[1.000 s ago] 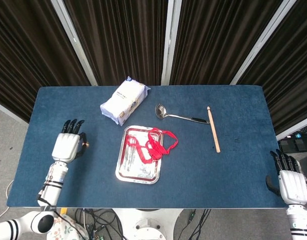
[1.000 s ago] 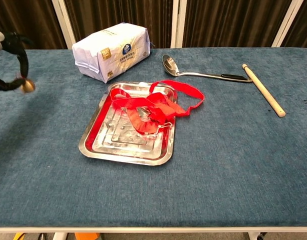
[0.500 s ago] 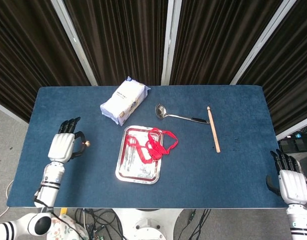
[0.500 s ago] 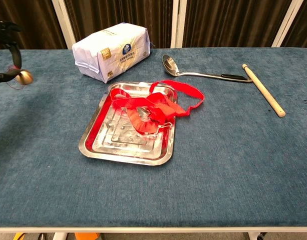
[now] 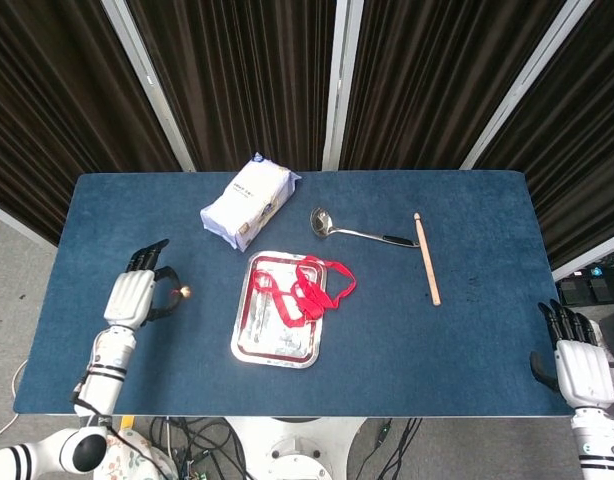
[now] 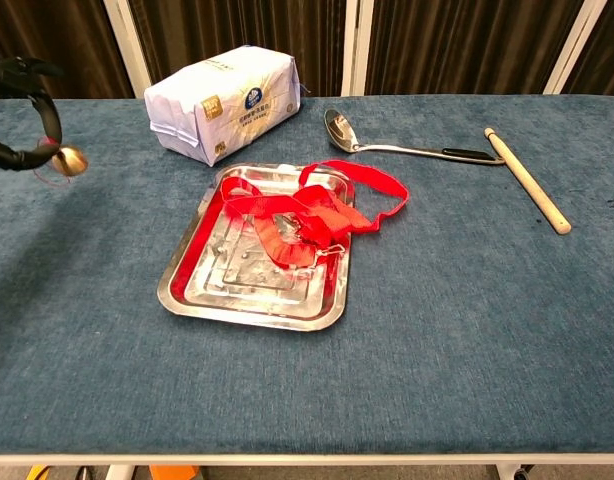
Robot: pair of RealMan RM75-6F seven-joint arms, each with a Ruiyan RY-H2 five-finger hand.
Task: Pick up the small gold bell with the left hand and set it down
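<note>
Near the table's left edge, the left hand point(image 5: 130, 297) pinches the small gold bell point(image 5: 185, 292) between its fingertips point(image 6: 49, 108), left of the steel tray point(image 5: 243, 345). At the right front corner the right hand point(image 5: 581, 368) holds nothing, fingers loosely extended.

Bright, even light is falling from overhead in both views, leaving the dark curtains point(image 5: 237, 80) far beyond the left hand point(image 5: 129, 297) nearly black. To that hand's right, the steel tray point(image 6: 187, 290) is throwing white glare off its ridges, and the gold bell point(image 6: 71, 160) at the fingertips is catching a small highlight. Shadows are staying soft and short. Both pictures are holding sharp focus, and the chest view is cropping the hand at its left edge.
</note>
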